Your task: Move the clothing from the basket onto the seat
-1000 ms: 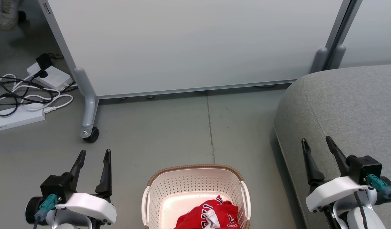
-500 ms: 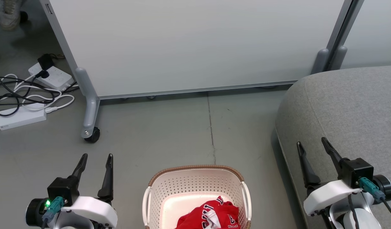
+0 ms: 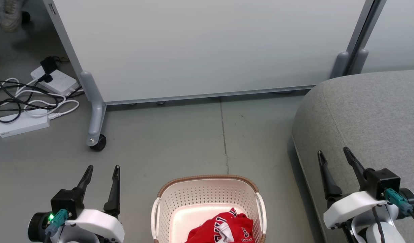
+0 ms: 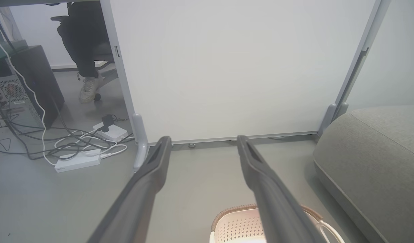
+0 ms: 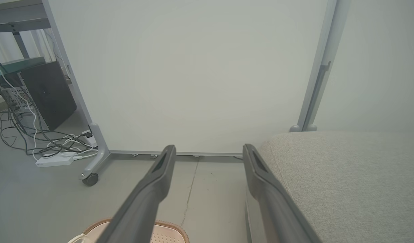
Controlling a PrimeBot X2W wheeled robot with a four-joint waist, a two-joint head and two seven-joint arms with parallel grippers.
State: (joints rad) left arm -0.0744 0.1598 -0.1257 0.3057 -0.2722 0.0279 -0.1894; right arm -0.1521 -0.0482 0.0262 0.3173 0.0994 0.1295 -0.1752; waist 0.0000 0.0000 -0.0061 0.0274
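Note:
Red clothing with white trim lies crumpled in the cream perforated basket on the floor at the head view's bottom centre. The grey seat fills the right side. My left gripper hangs open to the left of the basket, nothing between its fingers. My right gripper is open over the seat's left edge, also empty. The left wrist view shows the left gripper, the basket's rim and the seat. The right wrist view shows the right gripper, the basket and the seat.
A pale grey wheeled partition panel stands behind the basket, its caster at the left. Power strips and tangled cables lie on the floor at far left. A person's shoe shows at the top left, with their seated legs beyond the partition.
The head camera has shifted slightly. Both grippers sit a little lower in the view than a second ago. They stay open and empty; the clothing has not moved.

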